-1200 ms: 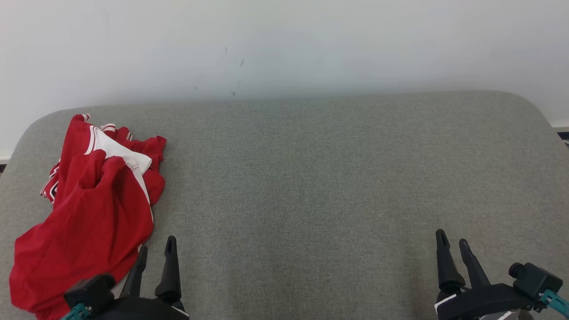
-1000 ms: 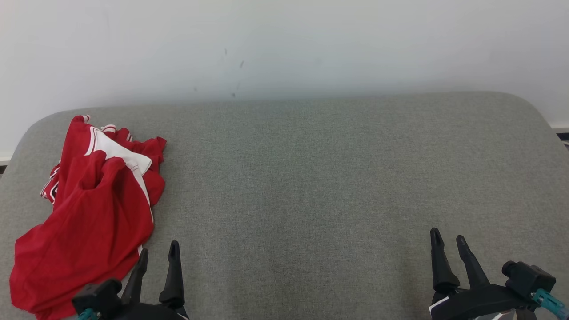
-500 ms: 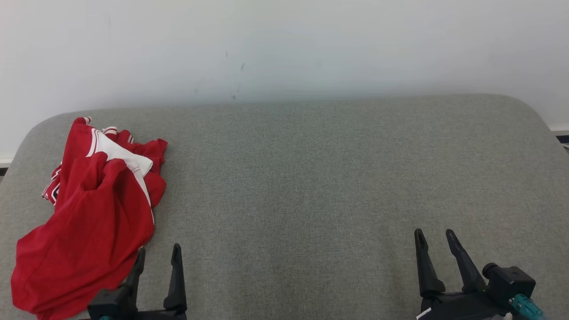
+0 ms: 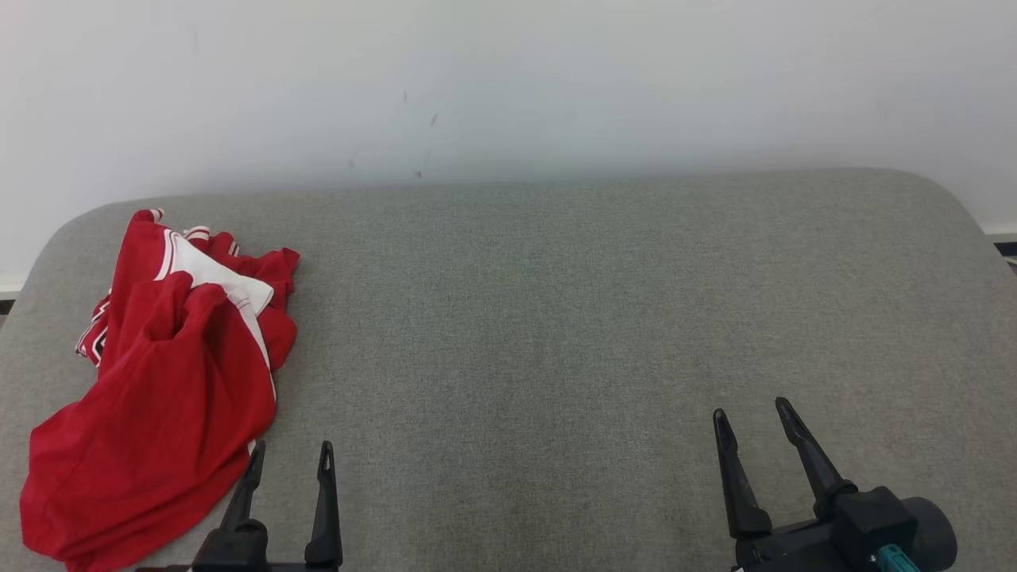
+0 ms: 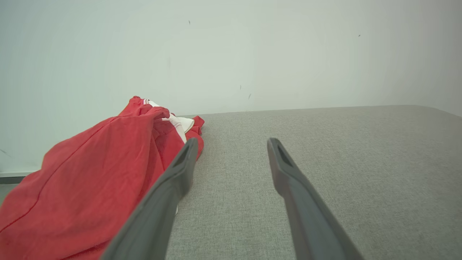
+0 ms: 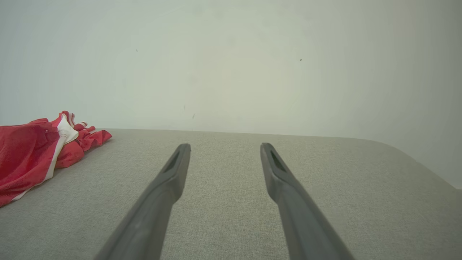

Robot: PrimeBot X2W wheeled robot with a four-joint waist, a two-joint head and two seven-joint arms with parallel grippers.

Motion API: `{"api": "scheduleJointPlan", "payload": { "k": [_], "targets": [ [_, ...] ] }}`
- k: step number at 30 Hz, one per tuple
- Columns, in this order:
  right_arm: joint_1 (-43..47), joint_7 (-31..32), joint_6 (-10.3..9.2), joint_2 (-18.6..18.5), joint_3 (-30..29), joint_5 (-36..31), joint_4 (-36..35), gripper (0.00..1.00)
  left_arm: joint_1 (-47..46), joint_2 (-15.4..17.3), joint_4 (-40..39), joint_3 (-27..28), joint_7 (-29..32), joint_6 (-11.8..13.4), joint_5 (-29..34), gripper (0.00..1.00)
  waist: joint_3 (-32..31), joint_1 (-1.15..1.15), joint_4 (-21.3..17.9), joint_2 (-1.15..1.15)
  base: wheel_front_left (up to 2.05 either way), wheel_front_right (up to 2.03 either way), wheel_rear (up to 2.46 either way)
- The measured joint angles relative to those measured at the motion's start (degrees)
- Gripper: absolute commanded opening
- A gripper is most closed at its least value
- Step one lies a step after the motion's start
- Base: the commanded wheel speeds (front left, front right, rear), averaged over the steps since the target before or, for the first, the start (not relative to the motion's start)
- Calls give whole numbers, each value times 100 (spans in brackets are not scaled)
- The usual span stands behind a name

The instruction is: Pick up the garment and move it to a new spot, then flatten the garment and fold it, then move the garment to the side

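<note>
grey counter holds a crumpled red garment at left, just beside the spread, empty left hand, right hand likewise.

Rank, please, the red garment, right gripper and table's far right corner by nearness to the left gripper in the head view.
1. red garment, just left of the left gripper.
2. right gripper, across at lower right.
3. far right corner, by the wall.

You face plain white wall, few dark specks; below it, grey fabric surface, rounded corners, even light.
</note>
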Motion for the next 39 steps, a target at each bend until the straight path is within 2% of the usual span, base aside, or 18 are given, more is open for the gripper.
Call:
{"api": "scheduleJointPlan", "payload": {
  "k": [3,39],
  "targets": [
    [0,-44,-11,-11,54,-241,-33,100,2,0,3,-32,-45,1,155,100,4,0,-2,0,0,0,0],
    [129,-52,23,8,-180,-257,-32,100,-18,-51,114,0,-59,-110,138,100,5,0,63,0,0,0,0]
  ]
}}
